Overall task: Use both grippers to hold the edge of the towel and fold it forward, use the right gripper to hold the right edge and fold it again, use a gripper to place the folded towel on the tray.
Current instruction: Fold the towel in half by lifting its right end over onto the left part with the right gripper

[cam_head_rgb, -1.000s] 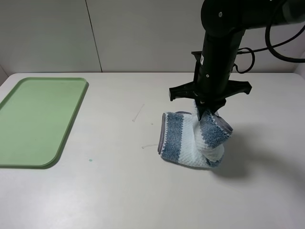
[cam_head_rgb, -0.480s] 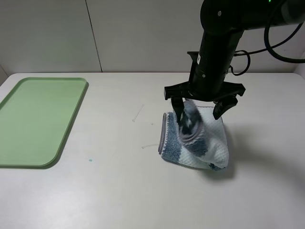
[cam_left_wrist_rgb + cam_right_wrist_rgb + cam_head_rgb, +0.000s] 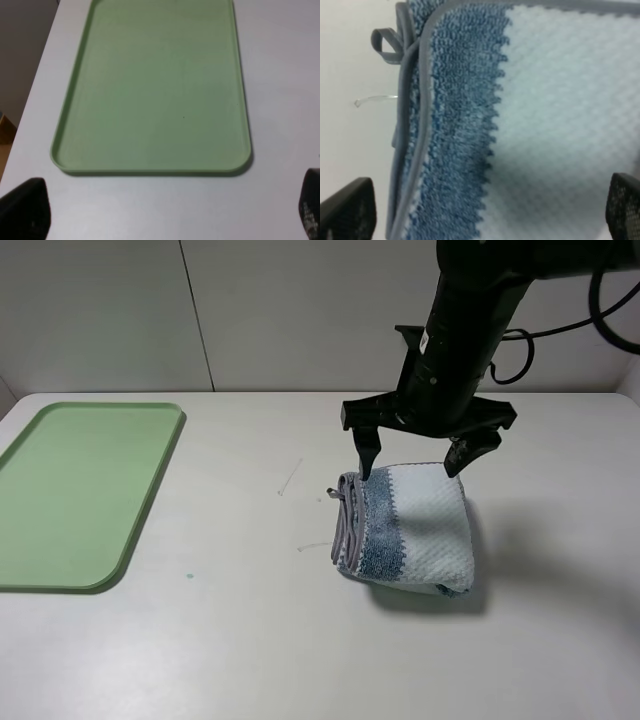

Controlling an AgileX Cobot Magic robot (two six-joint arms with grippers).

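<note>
The white towel [image 3: 412, 530] with blue stripes and grey trim lies folded flat on the table, right of centre. My right gripper [image 3: 410, 464] hangs open just above its far edge, fingers spread about the towel's width, holding nothing. The right wrist view shows the towel [image 3: 545, 115] close below the open gripper [image 3: 485, 210], its grey edges and hanging loop stacked on one side. The green tray [image 3: 80, 490] lies empty at the far left. My left gripper [image 3: 167, 215] is open above the table next to the tray [image 3: 155, 85]; it is out of the high view.
The table [image 3: 250, 640] is white, with faint marks [image 3: 290, 477] between the tray and the towel. A wall stands behind the table's far edge. The right arm [image 3: 465, 330] reaches down from the upper right.
My right gripper carried the towel's right edge over to the left, let it go and opened. The towel now lies flat, folded narrower.
</note>
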